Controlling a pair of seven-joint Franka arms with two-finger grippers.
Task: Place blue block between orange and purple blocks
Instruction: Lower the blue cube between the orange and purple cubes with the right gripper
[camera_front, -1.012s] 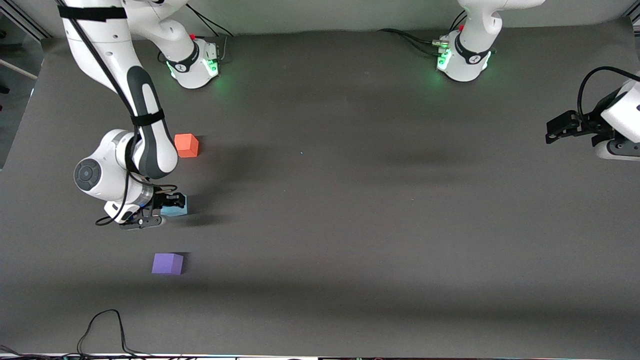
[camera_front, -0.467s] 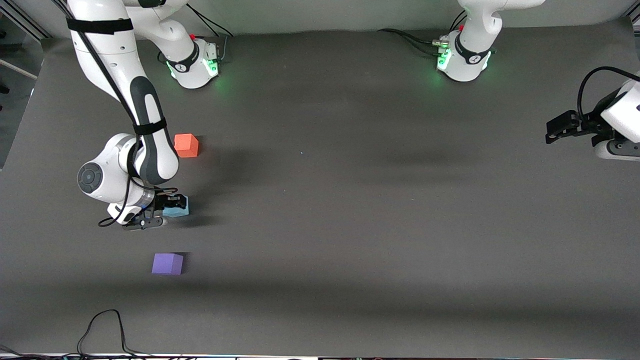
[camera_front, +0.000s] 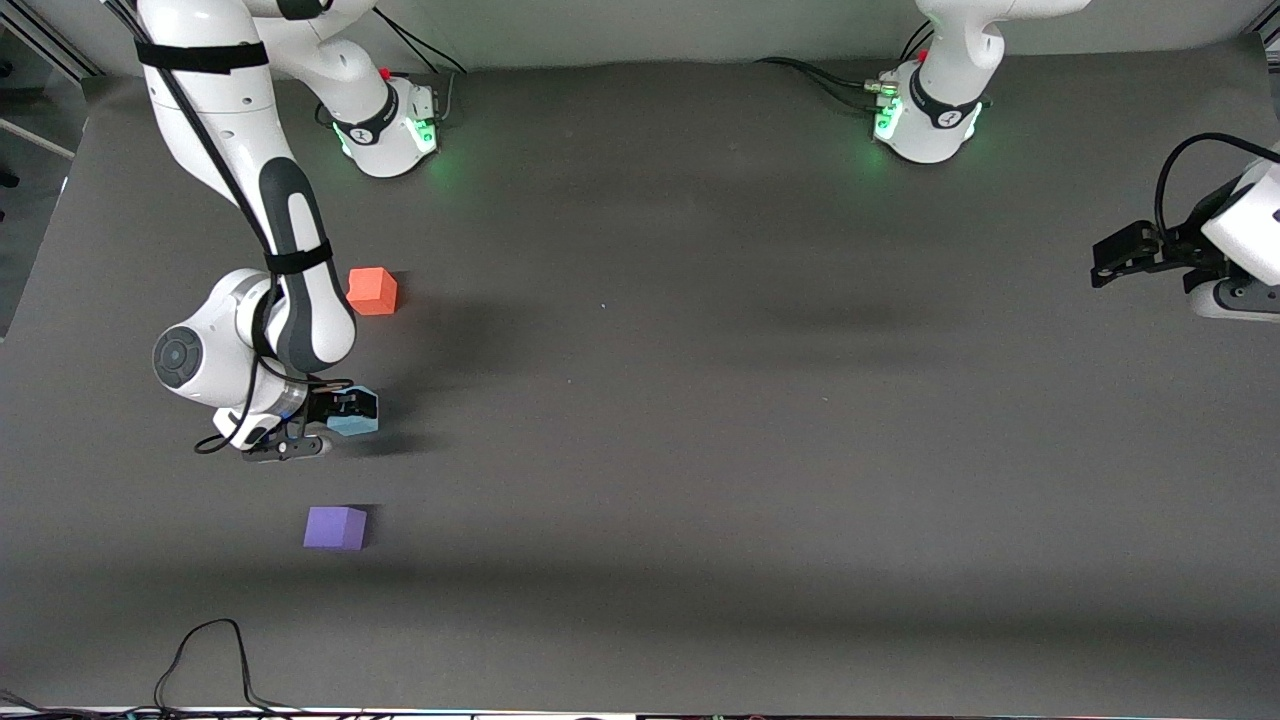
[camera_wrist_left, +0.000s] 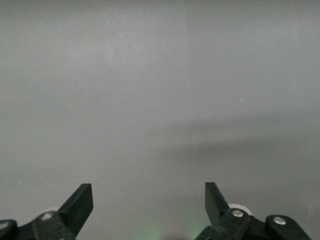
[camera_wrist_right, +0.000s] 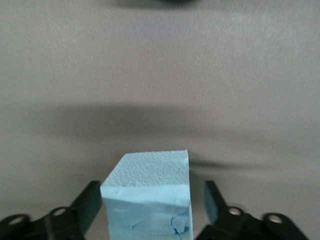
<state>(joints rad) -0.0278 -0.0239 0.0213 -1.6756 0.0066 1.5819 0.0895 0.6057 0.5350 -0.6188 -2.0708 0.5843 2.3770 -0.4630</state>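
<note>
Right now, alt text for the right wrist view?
A blue block sits between the open fingers of the right claw, one dark finger on each side with a gap showing. Bare gray table fills the rest.

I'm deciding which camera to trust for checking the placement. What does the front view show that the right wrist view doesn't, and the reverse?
Only the front view shows the orange block and the purple block, with the blue block lying between them, plus the left gripper waiting open at the left arm's end of the table. Only the right wrist view shows the right gripper open, its fingers apart from the cube's sides with a gap on one side, and a notch on the block's edge. Both show the blue block between the right gripper's fingers on the table.
</note>
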